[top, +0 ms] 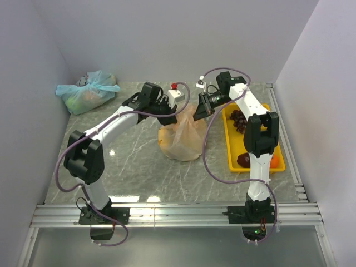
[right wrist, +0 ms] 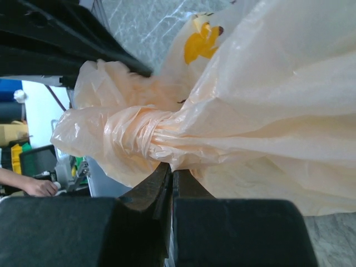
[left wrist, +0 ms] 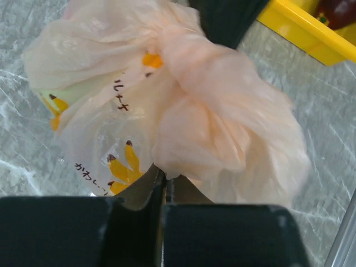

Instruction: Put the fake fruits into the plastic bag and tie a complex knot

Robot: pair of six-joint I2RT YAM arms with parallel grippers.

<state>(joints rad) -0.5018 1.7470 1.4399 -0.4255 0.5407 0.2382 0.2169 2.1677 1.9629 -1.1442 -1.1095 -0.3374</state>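
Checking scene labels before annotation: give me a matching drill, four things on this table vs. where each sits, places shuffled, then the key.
Things:
1. plastic bag
2. blue-green bag
3. yellow tray
4. grapes

Places:
a. inside the tray, in its far half
b. far left corner of the table
c. right side of the table, next to the right arm
d. middle of the table

Pairs: 1-d, 2-b, 3-c, 4-a
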